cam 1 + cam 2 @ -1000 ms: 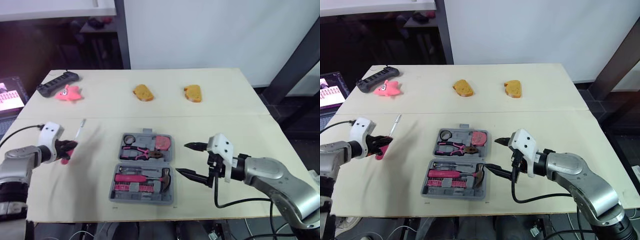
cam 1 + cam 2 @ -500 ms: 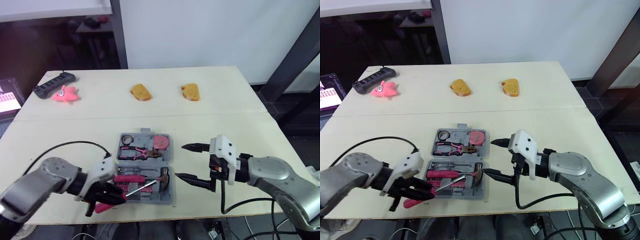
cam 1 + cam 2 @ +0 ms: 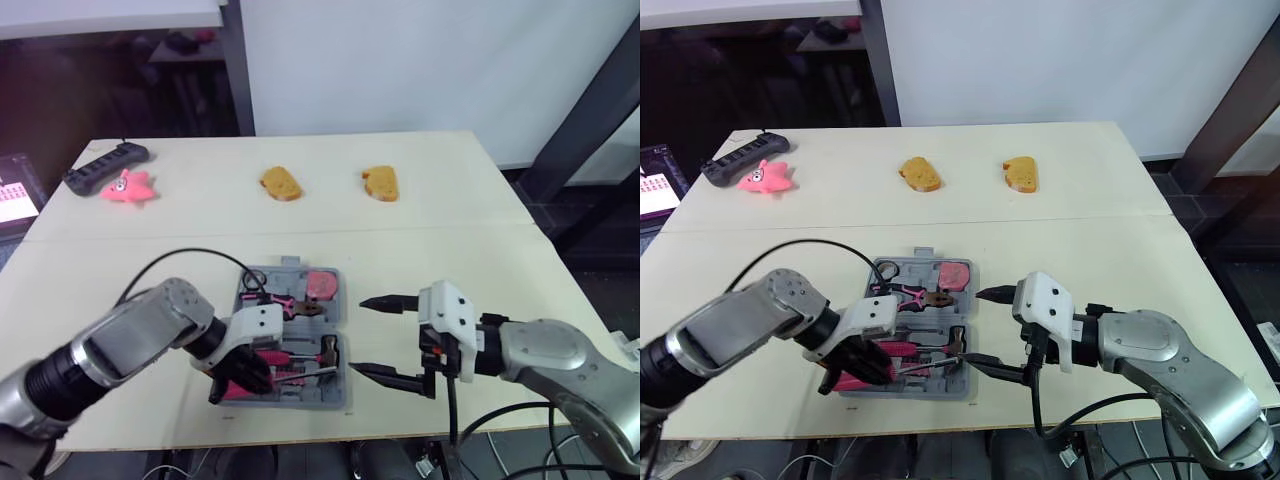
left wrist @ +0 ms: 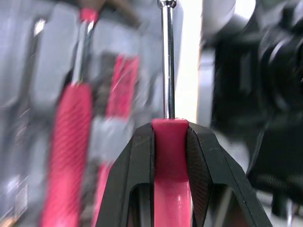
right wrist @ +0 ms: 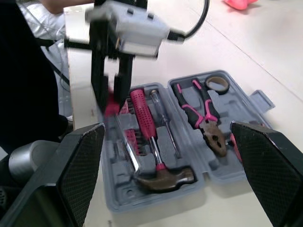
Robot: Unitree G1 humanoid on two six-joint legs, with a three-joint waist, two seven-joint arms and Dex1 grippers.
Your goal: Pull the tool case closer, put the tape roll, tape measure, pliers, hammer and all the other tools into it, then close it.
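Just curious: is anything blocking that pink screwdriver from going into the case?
Nothing visible does. The left gripper holds the screwdriver right over the open case, near the hammer lying inside; the right gripper hangs open alongside.

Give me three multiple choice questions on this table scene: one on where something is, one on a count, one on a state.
1. Where on the table is the pink toy? A at the near edge; B at the far left corner, beside the black power strip; C at the far right corner.
2. How many bread pieces lie on it? A one; B two; C four.
3. The left tool is: A open and empty; B shut on the pink toy; C shut on a pink-handled screwdriver.
Answers: B, the toy lies by the strip; B, two pieces lie at the far side; C, the left wrist view shows the handle clamped.
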